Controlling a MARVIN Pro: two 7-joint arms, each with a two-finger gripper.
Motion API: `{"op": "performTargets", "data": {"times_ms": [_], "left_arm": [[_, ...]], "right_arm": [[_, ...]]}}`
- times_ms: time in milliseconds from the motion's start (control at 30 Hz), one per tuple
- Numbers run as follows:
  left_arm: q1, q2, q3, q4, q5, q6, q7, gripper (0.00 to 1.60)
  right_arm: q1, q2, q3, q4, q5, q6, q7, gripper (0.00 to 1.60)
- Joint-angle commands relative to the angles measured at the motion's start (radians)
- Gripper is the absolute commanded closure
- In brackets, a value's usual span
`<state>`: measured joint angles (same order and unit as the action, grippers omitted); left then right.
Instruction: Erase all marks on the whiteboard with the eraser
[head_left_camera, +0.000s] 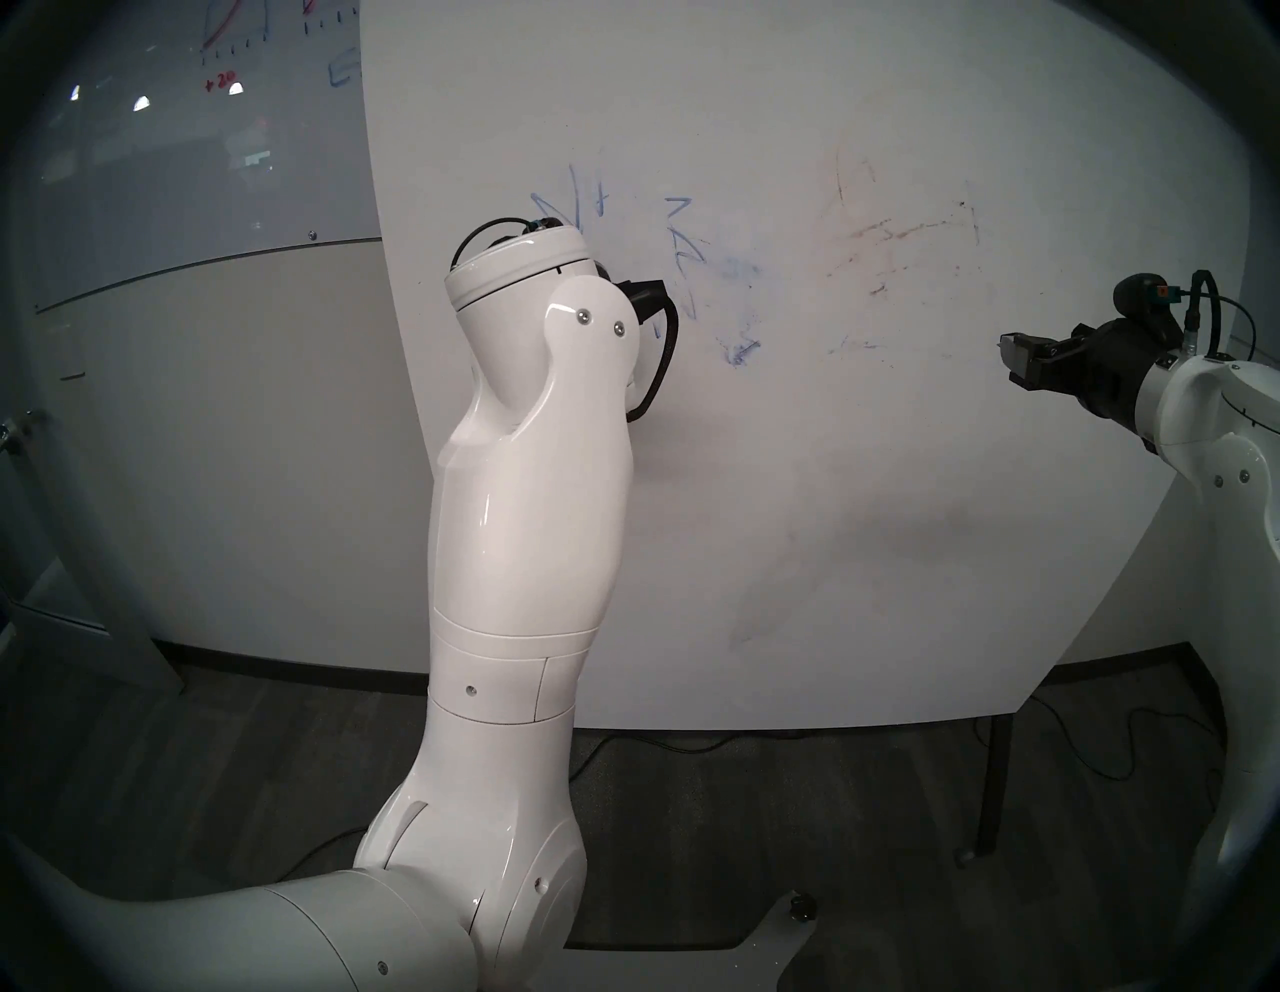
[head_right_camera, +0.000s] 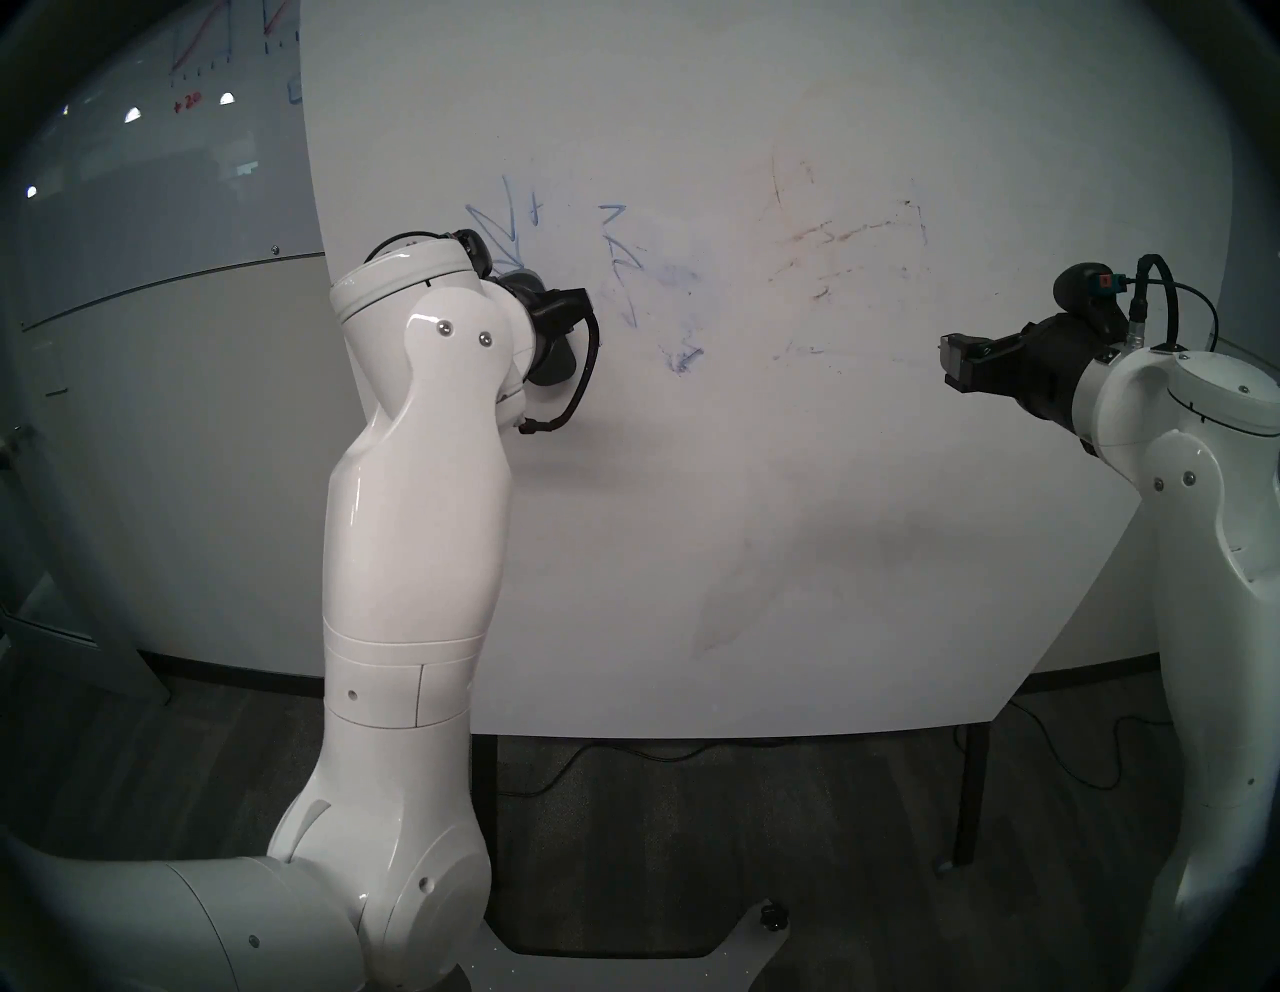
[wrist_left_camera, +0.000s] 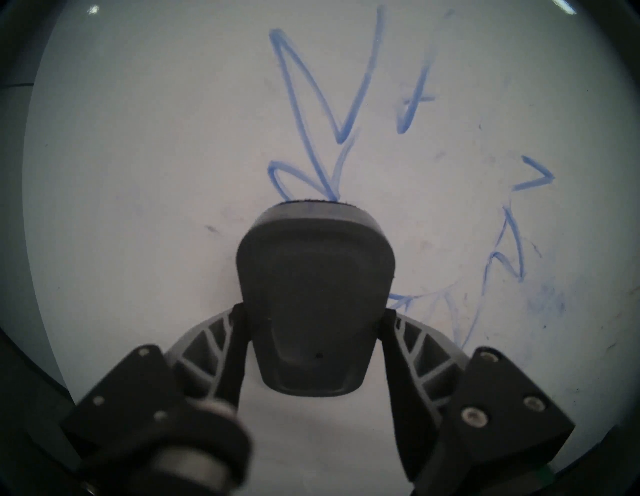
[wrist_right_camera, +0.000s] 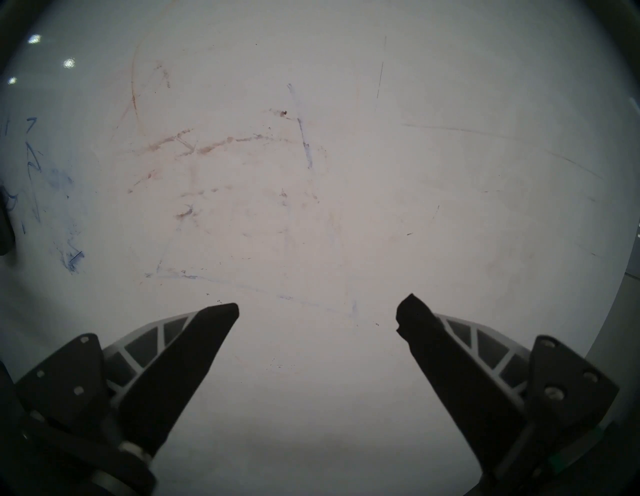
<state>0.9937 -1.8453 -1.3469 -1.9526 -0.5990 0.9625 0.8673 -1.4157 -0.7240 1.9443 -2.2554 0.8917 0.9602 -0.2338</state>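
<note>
The whiteboard (head_left_camera: 831, 485) stands upright in front of me, a big matte white panel. Blue marks (wrist_left_camera: 311, 104), spiky rays, sit on its upper left, with blue smudges (head_left_camera: 738, 353) and brownish streaks (head_left_camera: 893, 235) to the right. My left gripper (wrist_left_camera: 313, 318) is shut on the dark grey eraser (wrist_left_camera: 315, 287), whose pad lies flat against the board just below the blue rays. In the head views the left arm hides most of that gripper; part of the eraser (head_right_camera: 554, 360) shows. My right gripper (wrist_right_camera: 317, 311) is open and empty, held off the board's right part (head_left_camera: 1018, 364).
A glossy grey glass board (head_left_camera: 173, 138) with red and blue graph scribbles hangs on the wall at the left. Black stand legs (head_left_camera: 994, 783) and cables run on the dark floor under the whiteboard.
</note>
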Motion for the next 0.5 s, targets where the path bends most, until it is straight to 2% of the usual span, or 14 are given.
{"op": "performTargets", "data": {"times_ms": [0,200,267,467], "left_arm": [[0.004,-0.047,-0.025,-0.043,-0.017,-0.003,0.104,1.6],[-0.036,-0.093,-0.08,-0.028,-0.015,-0.003,0.102,1.6],[-0.063,-0.096,-0.093,-0.014,-0.031,-0.003,0.119,1.6],[-0.128,-0.11,-0.131,0.035,-0.032,-0.003,0.098,1.6]], "right_arm": [[0.008,0.004,0.003,-0.005,-0.002,-0.006,0.001,0.0],[0.008,0.004,0.003,-0.005,-0.002,-0.006,0.001,0.0],[0.008,0.004,0.003,-0.005,-0.002,-0.006,0.001,0.0],[0.008,0.004,0.003,-0.005,-0.002,-0.005,0.0,0.0]]}}
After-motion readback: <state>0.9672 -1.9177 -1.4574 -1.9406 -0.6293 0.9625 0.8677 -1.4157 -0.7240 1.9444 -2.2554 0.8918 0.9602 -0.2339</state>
